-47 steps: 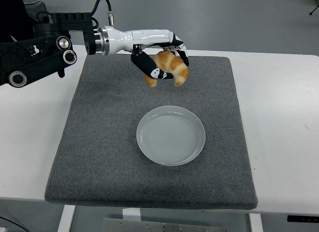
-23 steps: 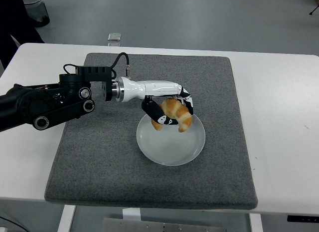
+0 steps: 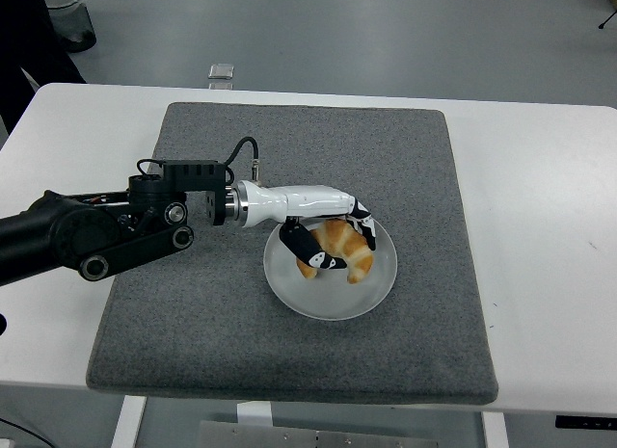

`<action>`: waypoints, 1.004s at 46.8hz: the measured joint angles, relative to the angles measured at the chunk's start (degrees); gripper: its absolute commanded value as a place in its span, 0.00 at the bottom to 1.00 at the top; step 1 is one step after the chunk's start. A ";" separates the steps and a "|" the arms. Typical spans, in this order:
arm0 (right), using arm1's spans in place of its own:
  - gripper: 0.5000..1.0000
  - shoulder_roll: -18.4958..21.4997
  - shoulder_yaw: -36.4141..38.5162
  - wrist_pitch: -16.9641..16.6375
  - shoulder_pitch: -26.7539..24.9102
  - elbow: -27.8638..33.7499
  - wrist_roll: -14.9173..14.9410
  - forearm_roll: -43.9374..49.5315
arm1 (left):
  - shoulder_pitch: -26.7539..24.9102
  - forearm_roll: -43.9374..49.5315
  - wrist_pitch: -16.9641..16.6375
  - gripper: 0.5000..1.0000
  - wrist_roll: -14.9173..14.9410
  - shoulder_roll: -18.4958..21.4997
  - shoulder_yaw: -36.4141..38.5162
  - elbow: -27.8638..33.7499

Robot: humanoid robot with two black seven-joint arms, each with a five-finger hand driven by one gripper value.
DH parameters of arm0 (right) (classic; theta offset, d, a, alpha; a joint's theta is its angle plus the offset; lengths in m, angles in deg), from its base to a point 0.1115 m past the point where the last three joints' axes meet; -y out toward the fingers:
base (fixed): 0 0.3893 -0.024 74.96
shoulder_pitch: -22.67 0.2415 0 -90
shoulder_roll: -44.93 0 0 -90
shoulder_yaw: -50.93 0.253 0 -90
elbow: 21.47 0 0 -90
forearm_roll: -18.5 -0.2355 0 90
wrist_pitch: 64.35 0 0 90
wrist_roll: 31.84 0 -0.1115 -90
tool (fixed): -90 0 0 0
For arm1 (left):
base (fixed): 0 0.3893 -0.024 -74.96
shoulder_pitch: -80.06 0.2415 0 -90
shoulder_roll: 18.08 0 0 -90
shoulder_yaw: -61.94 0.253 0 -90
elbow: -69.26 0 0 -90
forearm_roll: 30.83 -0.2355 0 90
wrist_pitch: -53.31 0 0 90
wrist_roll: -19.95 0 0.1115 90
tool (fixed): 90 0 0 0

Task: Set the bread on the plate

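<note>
While over the plate (image 3: 384, 275), left hand (image 3: 328, 231), fingers (image 3: 307, 248) wrapped around bread (image 3: 342, 249), gray mat (image 3: 193, 313) beneath

A robotics lab: a white counter (image 3: 540, 178) topped with a grey felt mat (image 3: 193, 313) stands on a bare grey floor (image 3: 386, 34).

Worktop (image 3: 540, 226): smooth white laminate, matt. Mat (image 3: 193, 323) on it: grey felt-like cloth, rough nap. Plate (image 3: 376, 284) on mat: glossy pale ceramic look. Bread (image 3: 344, 244) over plate: flaky golden crust. Left hand (image 3: 323, 234): glossy white and black plastic.
</note>
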 measured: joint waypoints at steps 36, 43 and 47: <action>0.86 0.00 0.00 -0.02 0.00 -0.01 0.01 0.00 | 1.93 1.14 -0.44 0.00 0.09 0.73 -0.55 -1.03; 0.86 0.00 0.00 -0.02 0.00 -0.04 -0.03 0.00 | 2.88 1.21 -1.75 0.02 0.15 0.67 -0.76 -1.06; 0.86 0.00 0.00 -0.02 0.00 -0.04 -0.03 0.00 | 3.03 1.22 -1.79 0.18 0.15 0.66 -0.77 -1.06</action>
